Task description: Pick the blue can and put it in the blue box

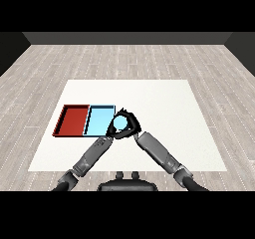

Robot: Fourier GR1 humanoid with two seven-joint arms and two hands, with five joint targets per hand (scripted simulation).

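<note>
the right hand [130,121] curls round the blue can [121,124], holding it beside the light blue tray [97,118] for placement; the left hand's state cannot be told.

Bare test room: white table [164,113] on grey plank floor [129,59], dark walls [127,38].

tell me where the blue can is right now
In the head view, the blue can sits near table centre, enclosed by both hands, just right of the light blue tray.

Matt white table [164,133], pale wood-plank floor [124,59], smooth red tray [73,120], light blue tray [98,121]
</note>
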